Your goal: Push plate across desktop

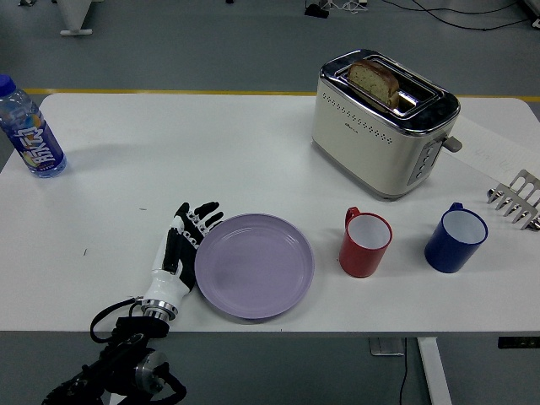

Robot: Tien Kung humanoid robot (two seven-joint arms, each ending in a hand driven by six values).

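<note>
Head view: the white table [211,160] spans the middle of the frame, with its near edge along the bottom.

Task object: a lavender plate [255,265] lies flat near the front edge, slightly left of the table centre. The plate holds nothing.

Left hand [180,251]: it enters from the lower left corner and lies at the 9 o'clock side of the plate. The fingers are extended and slightly spread, pointing toward 1 o'clock. The hand grips nothing. The inner edge of the hand touches the plate rim. The black forearm and cabling hang below the table edge at 7 o'clock from the hand.

Other items:
- A red mug [364,244] stands upright just beside the plate at its 3 o'clock side, apart from the rim. Its handle points to about 11 o'clock.
- A blue mug [456,238] stands upright at 3 o'clock from the red mug, apart from it.
- A cream and chrome toaster [384,123] stands at 12 o'clock from the two mugs, with one slice of bread [375,82] upright in a slot.
- A water bottle [29,130] with a blue cap stands at the left table edge, well apart from the plate, at its 10 o'clock.
- A metal rack [517,200] is partly cut off at the right frame edge.
</note>
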